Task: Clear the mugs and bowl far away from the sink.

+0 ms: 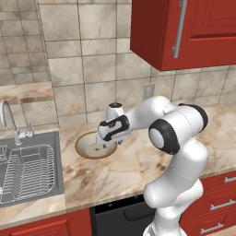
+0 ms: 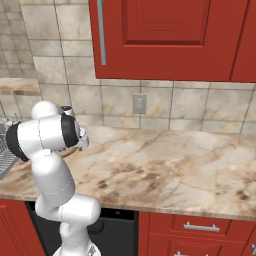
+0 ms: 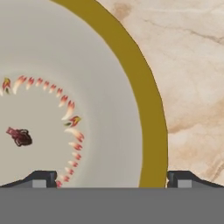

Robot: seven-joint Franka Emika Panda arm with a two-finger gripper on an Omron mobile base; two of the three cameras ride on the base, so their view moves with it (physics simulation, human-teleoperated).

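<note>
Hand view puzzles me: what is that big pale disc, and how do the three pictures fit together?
The machine is a white robot arm standing at a marble kitchen counter. Two pictures come from cameras behind it, left and right; the third looks down from its hand. The disc is a wide shallow bowl with a tan rim and red markings inside, lying on the counter beside the sink. The gripper hovers over the bowl's rim with its jaws open, one fingertip on each side of it. It holds nothing.

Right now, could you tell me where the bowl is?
The bowl sits on the marble counter just right of the sink in the left base view, directly beneath the open gripper.
</note>
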